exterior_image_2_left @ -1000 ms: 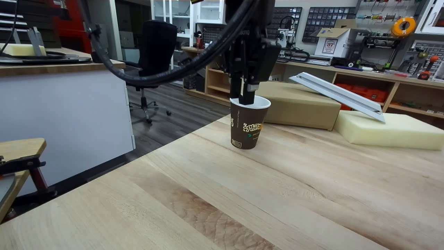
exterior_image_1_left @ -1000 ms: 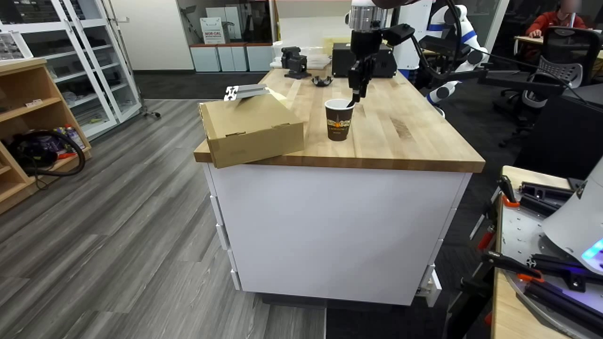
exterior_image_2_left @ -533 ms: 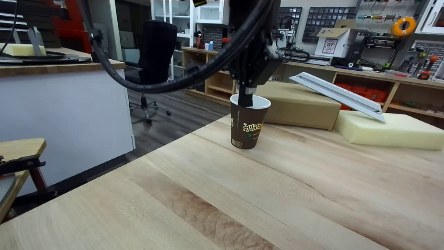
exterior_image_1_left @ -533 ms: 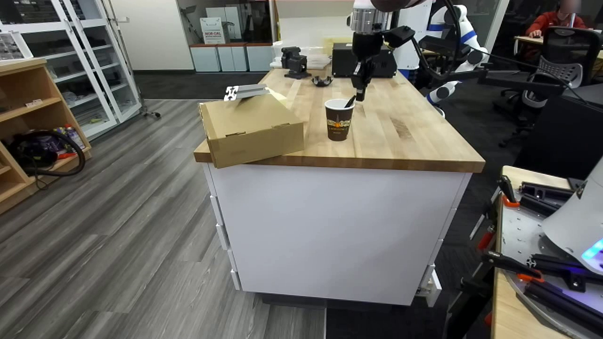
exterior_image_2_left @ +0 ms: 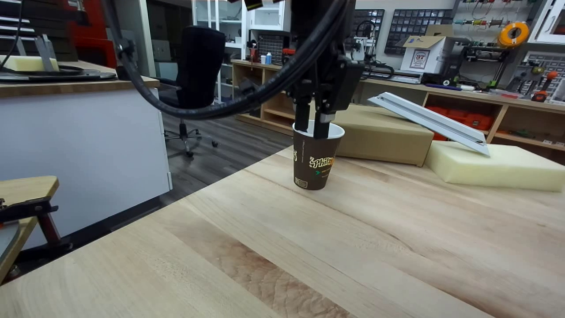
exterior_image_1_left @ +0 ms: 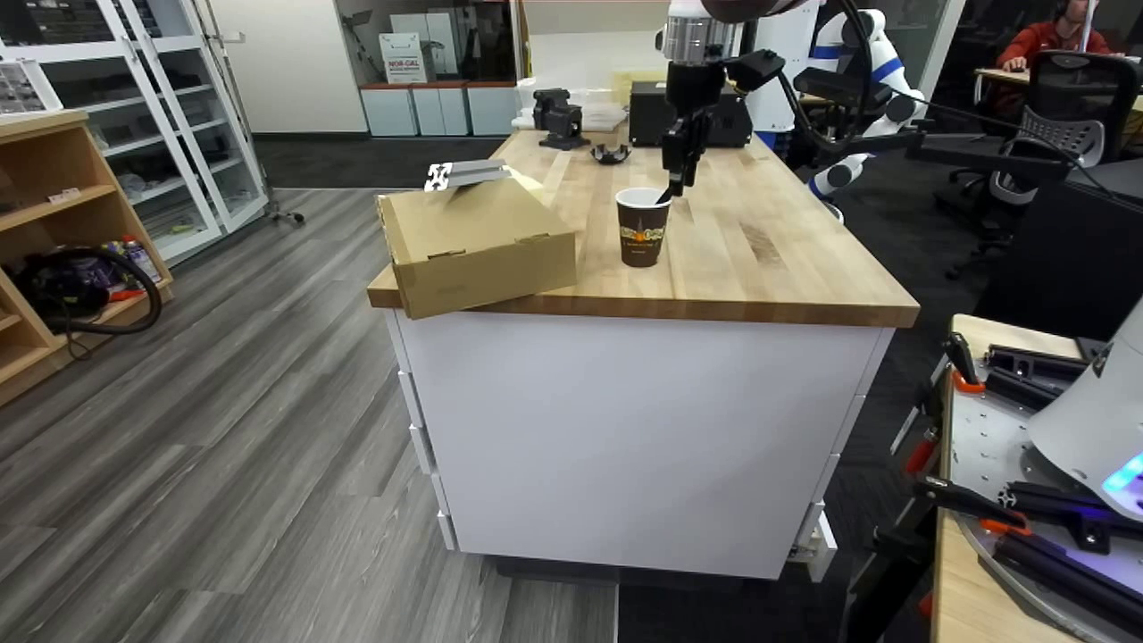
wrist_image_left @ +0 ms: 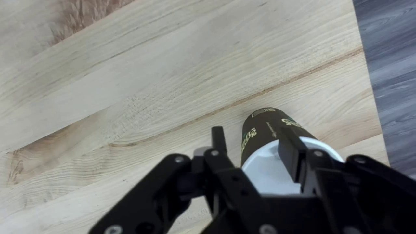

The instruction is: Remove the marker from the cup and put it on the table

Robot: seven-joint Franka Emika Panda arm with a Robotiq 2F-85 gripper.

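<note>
The brown paper cup [exterior_image_1_left: 641,237] stands upright on the wooden table [exterior_image_1_left: 768,277]; it also shows in an exterior view [exterior_image_2_left: 314,163] and the wrist view [wrist_image_left: 263,130]. The dark marker [exterior_image_1_left: 664,196] leans in the cup, its upper end just above the rim beside the fingertips. In the wrist view and in an exterior view I cannot make out the marker. My gripper [exterior_image_1_left: 676,189] points down at the rim. Its fingers stand apart [exterior_image_2_left: 311,130]. In the wrist view the gripper [wrist_image_left: 252,138] has one finger over the cup's mouth and the other outside it.
A cardboard box [exterior_image_1_left: 487,268] overhangs the table edge near the cup. A metal bar [exterior_image_2_left: 432,121] rests on it and on a yellow foam block [exterior_image_2_left: 499,165]. A dark vise [exterior_image_1_left: 560,121] and a black box [exterior_image_1_left: 643,116] stand farther back. A thick cable [exterior_image_2_left: 212,110] hangs from the arm.
My gripper first shifted away from the cup and turned, then came back toward the marker; both fingers show apart again in an exterior view. The cup has not moved.
</note>
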